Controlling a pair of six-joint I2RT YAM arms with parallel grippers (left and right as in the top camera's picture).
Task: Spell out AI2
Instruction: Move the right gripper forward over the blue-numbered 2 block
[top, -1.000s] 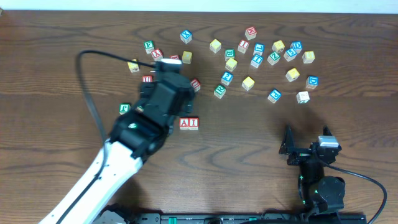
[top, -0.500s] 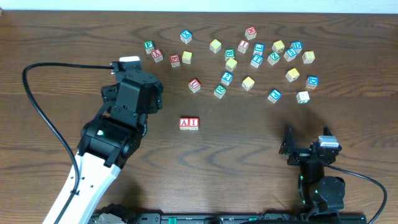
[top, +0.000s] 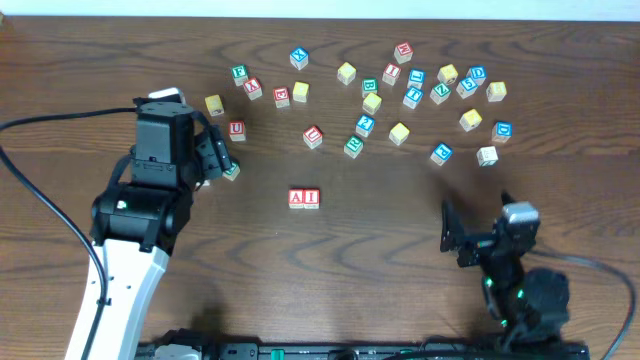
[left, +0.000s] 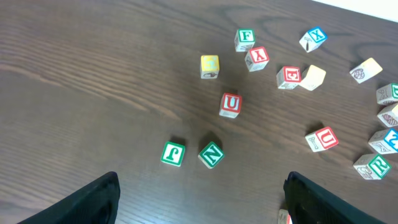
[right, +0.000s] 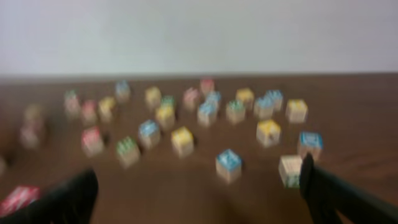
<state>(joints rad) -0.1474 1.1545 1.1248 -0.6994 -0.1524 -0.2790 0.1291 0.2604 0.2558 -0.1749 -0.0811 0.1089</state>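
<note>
AI2 is partly spelled. A cube (top: 297, 198) and I cube (top: 311, 198) touch side by side, A on the left, mid-table on the near side of the scatter.

Left gripper (top: 214, 153) hangs over the left part of the table (top: 400, 270), fingers wide, holding nothing. In its wrist view, green J (left: 173, 153) and green N (left: 211, 154) lie just beside each other on the table between the spread fingers. Red U (left: 231, 104) is beyond them and a yellow cube (left: 209, 65) is farther still. None is touched.

The A/I pair lies right of that gripper, apart from it.

Far cluster (top: 371, 103) spreads to the right with red, blue, green and yellow cubes mixed (can't tell which blue one is the 2, print too small).

Right gripper (right: 198, 196) is at the near right, fingers wide and empty, well apart from every cube. Its wrist view is blurred.
</note>
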